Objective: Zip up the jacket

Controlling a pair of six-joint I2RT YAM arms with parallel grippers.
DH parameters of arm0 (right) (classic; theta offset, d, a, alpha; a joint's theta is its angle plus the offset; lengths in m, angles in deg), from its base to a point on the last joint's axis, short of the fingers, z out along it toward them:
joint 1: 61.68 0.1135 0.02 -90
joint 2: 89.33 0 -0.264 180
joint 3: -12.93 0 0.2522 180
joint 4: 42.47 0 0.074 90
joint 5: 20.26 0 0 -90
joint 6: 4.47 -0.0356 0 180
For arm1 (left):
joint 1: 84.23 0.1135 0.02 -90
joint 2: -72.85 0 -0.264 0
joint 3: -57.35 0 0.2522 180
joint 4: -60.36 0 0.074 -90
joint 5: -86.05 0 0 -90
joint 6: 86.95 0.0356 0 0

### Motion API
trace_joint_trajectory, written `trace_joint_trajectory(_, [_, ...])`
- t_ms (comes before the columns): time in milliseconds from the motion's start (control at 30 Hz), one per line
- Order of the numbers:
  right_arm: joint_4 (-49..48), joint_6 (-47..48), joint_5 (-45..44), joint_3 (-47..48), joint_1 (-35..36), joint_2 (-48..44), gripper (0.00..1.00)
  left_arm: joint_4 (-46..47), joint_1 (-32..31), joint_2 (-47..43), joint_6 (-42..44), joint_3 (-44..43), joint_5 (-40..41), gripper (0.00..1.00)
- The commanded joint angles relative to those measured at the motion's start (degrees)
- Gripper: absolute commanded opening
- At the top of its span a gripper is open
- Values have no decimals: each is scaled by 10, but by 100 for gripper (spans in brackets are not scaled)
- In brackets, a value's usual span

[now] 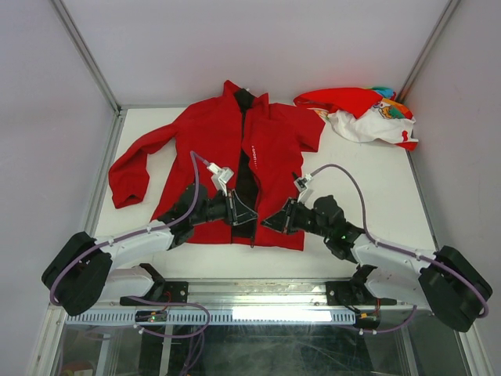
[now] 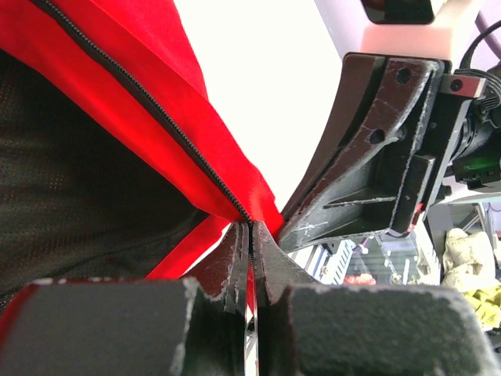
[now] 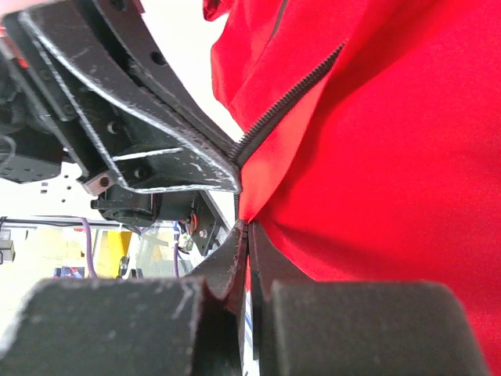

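Observation:
The red jacket (image 1: 274, 149) lies flat on the white table, collar far, hem near. Its front is open and shows black lining (image 2: 78, 196). My left gripper (image 1: 246, 215) is shut on the bottom end of one front edge, where the zipper teeth (image 2: 156, 110) run into the jaws (image 2: 250, 229). My right gripper (image 1: 268, 222) is shut on the bottom of the same front edge (image 3: 247, 227), with its zipper teeth (image 3: 290, 98) just above. The two grippers sit close together at the hem. The slider is not visible.
A smaller red-and-white garment with colourful print (image 1: 364, 113) lies bunched at the far right corner. The jacket's right sleeve (image 1: 133, 168) stretches toward the table's left edge. Metal frame rails border the table. Each wrist view shows the other gripper's body close by (image 2: 376, 157) (image 3: 133, 117).

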Motion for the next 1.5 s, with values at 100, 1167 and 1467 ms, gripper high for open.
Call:
trace_joint_trajectory(100, [13, 10, 13, 18, 10, -43, 0, 114, 28, -20, -32, 12, 28, 0])
trace_joint_trajectory(1167, [-128, 154, 92, 122, -5, 306, 84, 166, 131, 41, -66, 97, -7, 12])
trace_joint_trajectory(1467, [-188, 116, 73, 96, -1, 337, 79, 157, 131, 48, -58, 122, -24, 30])
